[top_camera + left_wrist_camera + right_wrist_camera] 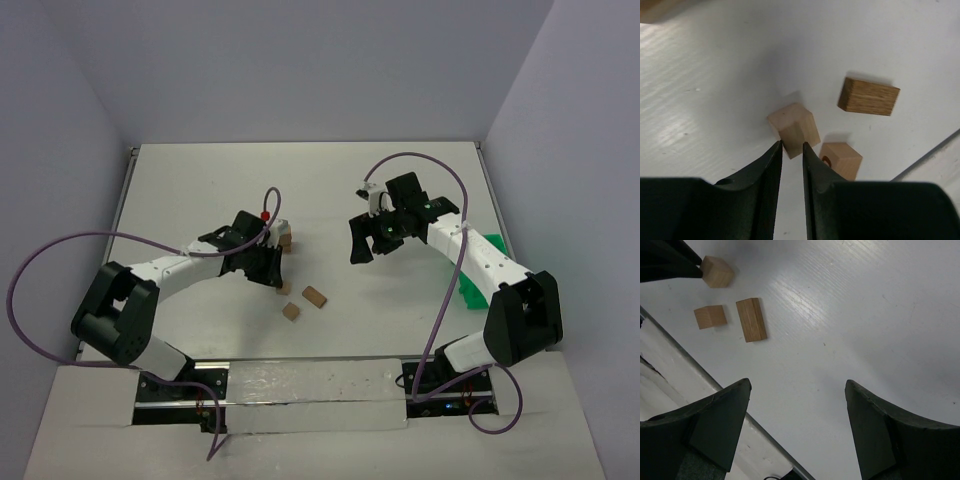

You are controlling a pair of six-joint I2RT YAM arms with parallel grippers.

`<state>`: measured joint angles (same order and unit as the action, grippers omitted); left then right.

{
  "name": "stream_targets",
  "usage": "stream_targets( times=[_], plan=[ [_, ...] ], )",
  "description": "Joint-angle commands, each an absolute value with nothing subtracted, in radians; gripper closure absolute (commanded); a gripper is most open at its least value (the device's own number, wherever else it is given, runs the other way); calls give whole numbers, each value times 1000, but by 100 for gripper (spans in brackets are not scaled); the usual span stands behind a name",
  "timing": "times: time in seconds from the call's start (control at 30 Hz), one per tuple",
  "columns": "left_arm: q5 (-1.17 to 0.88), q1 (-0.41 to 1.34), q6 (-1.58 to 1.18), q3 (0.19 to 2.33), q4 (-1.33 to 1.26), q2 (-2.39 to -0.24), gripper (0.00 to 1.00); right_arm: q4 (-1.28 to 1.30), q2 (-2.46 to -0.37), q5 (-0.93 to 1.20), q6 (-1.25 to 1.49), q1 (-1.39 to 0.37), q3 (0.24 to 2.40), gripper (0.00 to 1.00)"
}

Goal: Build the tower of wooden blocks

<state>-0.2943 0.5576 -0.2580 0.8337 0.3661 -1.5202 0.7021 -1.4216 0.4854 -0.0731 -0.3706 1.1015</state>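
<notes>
Three wooden blocks [752,319] are seen loose, near together, on the table [715,75]. The pale cube [792,125] is touched by the left gripper [791,146], nearly closed on nothing, seemingly for nudging it. The right gripper [797,384] is held wide, empty, well apart.

Left pincer [792,144] nearly closed, right pincer [797,384] spread wide.

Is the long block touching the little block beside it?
Apart: right wrist view shows bare table between the long block and the little block.
</notes>
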Motion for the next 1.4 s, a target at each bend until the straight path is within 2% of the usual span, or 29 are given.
stream_targets(
  times=[0.0, 0.37, 0.57, 0.7, 1.37],
  plan=[
    [-307, 608, -234, 866, 397, -1463, 71, 711, -1375, 476, -88, -376, 1149, 16],
    [-254, 635, -185, 919, 492, -1498, 70, 713, -1353, 472, -92, -374, 1141, 16],
    [-191, 634, -210, 910, 466, -1462, 61, 712, -1355, 478, -91, -377, 1140, 15],
    [-175, 635, -220, 921, 452, -1469, 59, 713, -1362, 480, -89, -376, 1147, 14],
    [-244, 648, -213, 965, 422, -1598, 63, 708, -1370, 480, -94, -377, 1140, 14]
  ],
)
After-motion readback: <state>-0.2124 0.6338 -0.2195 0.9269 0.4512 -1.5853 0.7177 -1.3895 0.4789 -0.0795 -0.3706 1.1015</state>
